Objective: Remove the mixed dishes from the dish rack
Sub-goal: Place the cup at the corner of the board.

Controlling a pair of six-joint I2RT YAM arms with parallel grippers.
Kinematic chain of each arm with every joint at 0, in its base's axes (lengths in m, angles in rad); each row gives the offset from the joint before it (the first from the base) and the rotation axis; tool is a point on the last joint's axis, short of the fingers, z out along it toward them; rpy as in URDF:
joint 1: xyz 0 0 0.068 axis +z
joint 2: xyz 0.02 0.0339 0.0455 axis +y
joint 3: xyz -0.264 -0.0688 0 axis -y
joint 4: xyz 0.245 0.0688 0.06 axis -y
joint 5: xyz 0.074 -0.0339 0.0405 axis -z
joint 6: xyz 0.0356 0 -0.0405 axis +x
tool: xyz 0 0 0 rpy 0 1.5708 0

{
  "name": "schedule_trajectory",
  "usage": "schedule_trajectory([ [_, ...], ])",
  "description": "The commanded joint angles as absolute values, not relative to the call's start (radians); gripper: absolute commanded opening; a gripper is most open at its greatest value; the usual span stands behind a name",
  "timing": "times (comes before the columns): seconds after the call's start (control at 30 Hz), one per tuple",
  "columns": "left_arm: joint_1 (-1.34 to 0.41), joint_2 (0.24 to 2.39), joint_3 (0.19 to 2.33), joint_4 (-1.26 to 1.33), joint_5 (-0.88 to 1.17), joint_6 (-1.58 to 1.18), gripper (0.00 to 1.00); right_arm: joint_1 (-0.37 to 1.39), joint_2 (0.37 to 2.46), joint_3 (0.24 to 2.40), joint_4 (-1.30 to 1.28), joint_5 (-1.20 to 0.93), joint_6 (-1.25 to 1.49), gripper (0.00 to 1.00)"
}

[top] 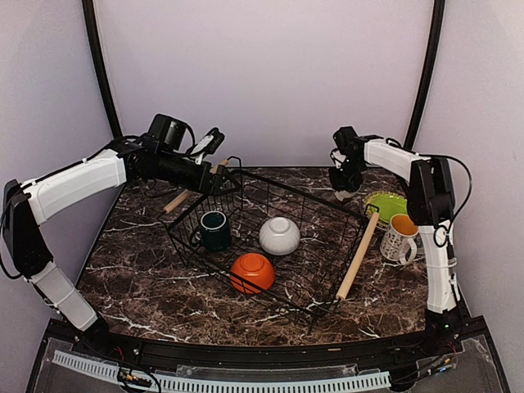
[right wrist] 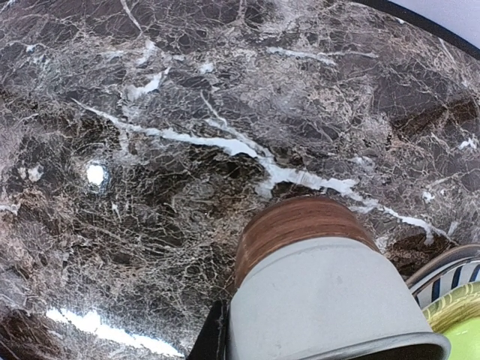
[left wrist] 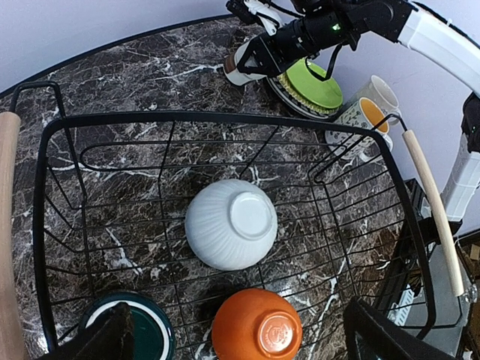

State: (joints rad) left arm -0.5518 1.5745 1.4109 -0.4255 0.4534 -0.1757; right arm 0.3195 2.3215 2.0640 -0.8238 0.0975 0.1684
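My right jaws are clamped on the small white cup point(right wrist: 322, 300) beside the lime-green plate point(top: 385, 203) (bench point(right wrist: 150, 150) beneath); my left jaws gape over the dish rack point(top: 358, 255).

Dark marble table point(top: 139, 278), pale backdrop wall point(top: 262, 74), black poles point(top: 98, 65)

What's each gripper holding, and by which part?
Right gripper: small white cup with brown base, gripped near its rim. Left gripper: open, nothing held.
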Motion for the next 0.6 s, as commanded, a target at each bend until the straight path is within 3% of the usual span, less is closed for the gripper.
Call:
schedule_trajectory([
  [0.0,-0.589,1.596,1.459,-0.509,0.409,-0.126,0.96,0.311,2.341,2.106,-0.825,0.084,0.16,0.08],
  [0.33,-0.655,1.627,1.513,-0.599,0.302,-0.089,0.95,0.313,2.304,2.19,-0.909,0.06,0.166,0.37],
  [0.57,-0.683,1.661,1.56,-0.685,0.215,-0.082,0.96,0.338,2.118,2.056,-0.901,0.081,0.201,0.63],
])
